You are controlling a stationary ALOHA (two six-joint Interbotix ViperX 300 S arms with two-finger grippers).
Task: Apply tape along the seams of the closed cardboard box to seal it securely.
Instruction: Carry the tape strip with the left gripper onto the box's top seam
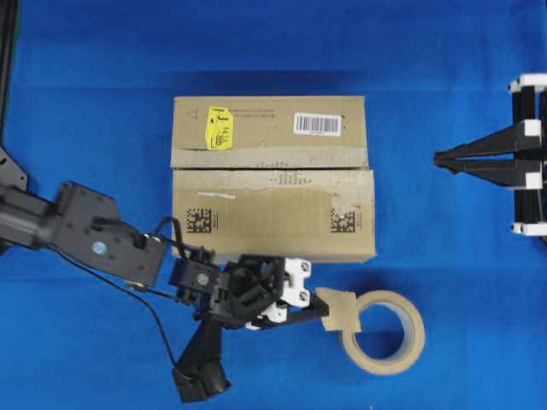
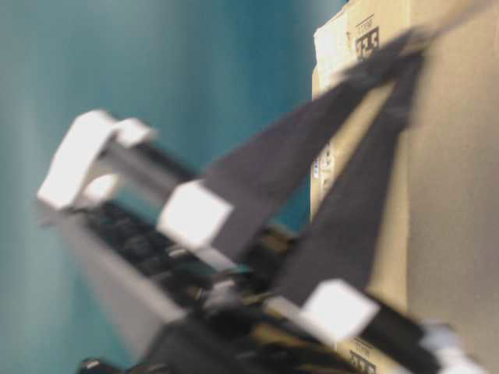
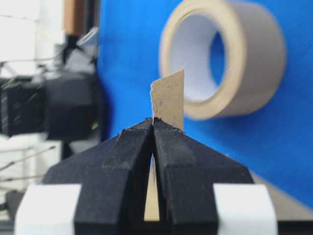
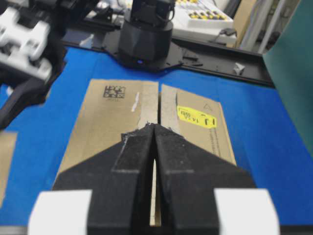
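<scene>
The cardboard box (image 1: 272, 179) lies mid-table with a yellow sticker (image 1: 220, 127), a white barcode label and two black matrix codes. Its seam (image 1: 269, 168), edged with pale torn residue, runs left to right between the flaps. My left gripper (image 1: 321, 308) sits just in front of the box's near right corner, shut on a short tan piece of tape (image 1: 341, 309). In the left wrist view the tape (image 3: 167, 100) stands up from the closed tips of that gripper (image 3: 153, 120). My right gripper (image 1: 439, 159) hovers right of the box, shut and empty; its wrist view has the tips (image 4: 154, 126) in line with the seam (image 4: 159, 105).
A beige tape roll (image 1: 386, 331) lies flat on the blue cloth right beside the held tape, and fills the background of the left wrist view (image 3: 254, 58). The right arm's frame (image 1: 530, 154) stands at the right edge. The box (image 2: 452, 195) fills the right of the blurred table-level view.
</scene>
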